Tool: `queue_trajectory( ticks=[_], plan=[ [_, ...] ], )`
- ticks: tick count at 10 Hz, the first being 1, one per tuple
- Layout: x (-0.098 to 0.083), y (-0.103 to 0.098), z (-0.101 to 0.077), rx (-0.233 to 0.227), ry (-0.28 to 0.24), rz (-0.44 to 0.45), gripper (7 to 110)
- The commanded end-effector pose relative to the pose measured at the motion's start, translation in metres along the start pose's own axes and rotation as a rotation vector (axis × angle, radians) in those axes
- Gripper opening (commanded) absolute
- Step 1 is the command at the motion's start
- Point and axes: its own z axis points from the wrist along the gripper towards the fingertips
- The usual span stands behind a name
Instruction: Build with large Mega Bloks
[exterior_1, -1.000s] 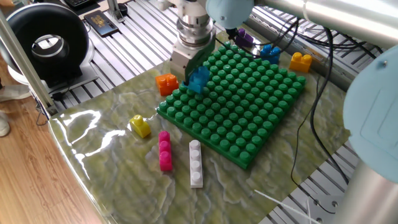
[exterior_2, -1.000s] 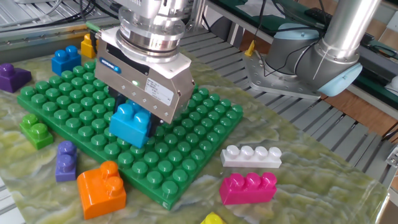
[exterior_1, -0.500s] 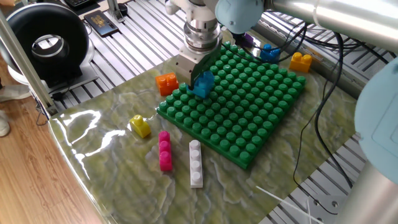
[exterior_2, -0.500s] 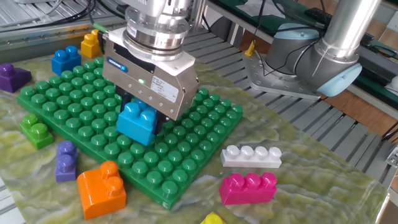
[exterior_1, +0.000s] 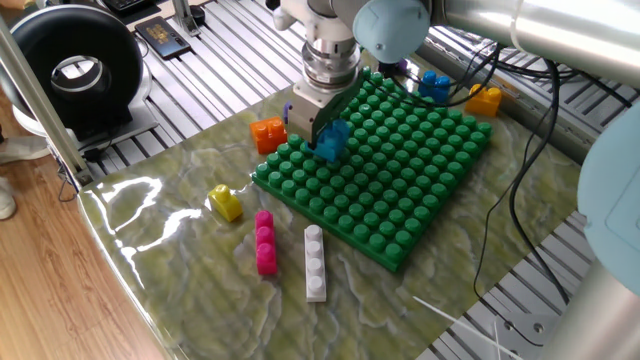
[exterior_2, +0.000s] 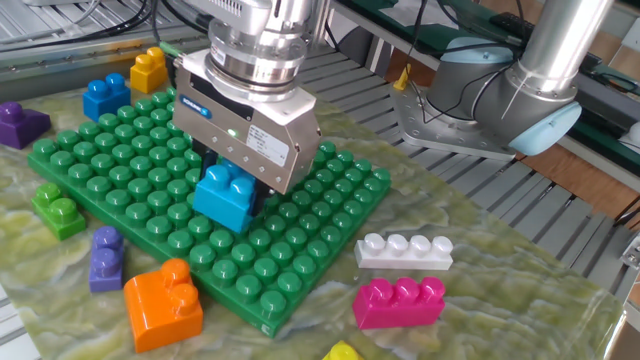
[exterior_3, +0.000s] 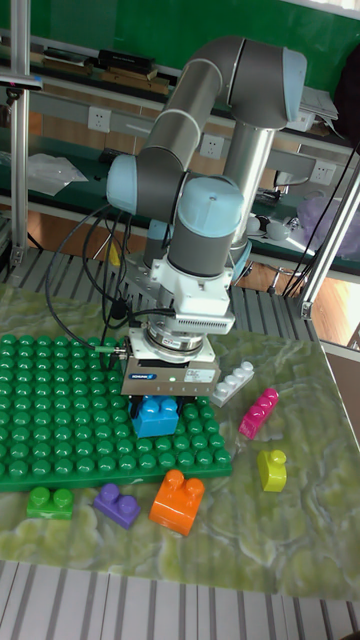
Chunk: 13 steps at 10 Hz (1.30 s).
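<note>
My gripper (exterior_2: 232, 188) is shut on a light blue Mega Blok (exterior_2: 226, 197), holding it upright low over the green studded baseplate (exterior_2: 300, 270), near the plate's edge. I cannot tell whether the brick touches the studs. From the first fixed camera the same blue brick (exterior_1: 332, 138) sits under the gripper (exterior_1: 324, 134); the tall view has the brick (exterior_3: 157, 416) below the gripper (exterior_3: 158, 404). Loose on the table lie an orange brick (exterior_2: 163, 305), a purple brick (exterior_2: 105, 262), a pink brick (exterior_2: 399, 302), a white brick (exterior_2: 404, 250) and a yellow brick (exterior_1: 226, 202).
A small green brick (exterior_2: 58, 208) lies beside the plate. At the plate's far end sit a dark blue brick (exterior_2: 105, 95), a yellow-orange brick (exterior_2: 148, 70) and another purple brick (exterior_2: 20, 122). The arm's base (exterior_2: 480, 95) stands behind the table, with cables (exterior_1: 520, 150) trailing across.
The gripper has carried the light blue brick a short way sideways over the baseplate, further in from its edge. The loose bricks have not moved.
</note>
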Motion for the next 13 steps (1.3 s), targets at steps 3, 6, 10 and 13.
queue_trajectory(
  ticks=[3, 6, 10, 13],
  plan=[
    [0.001, 0.013, 0.005, -0.049, -0.007, 0.068, 7],
    [0.005, 0.007, 0.004, -0.031, 0.006, 0.060, 7],
    [0.012, 0.003, 0.006, -0.029, 0.027, 0.053, 7],
    [0.016, 0.000, 0.013, -0.028, 0.030, 0.047, 7]
  ],
)
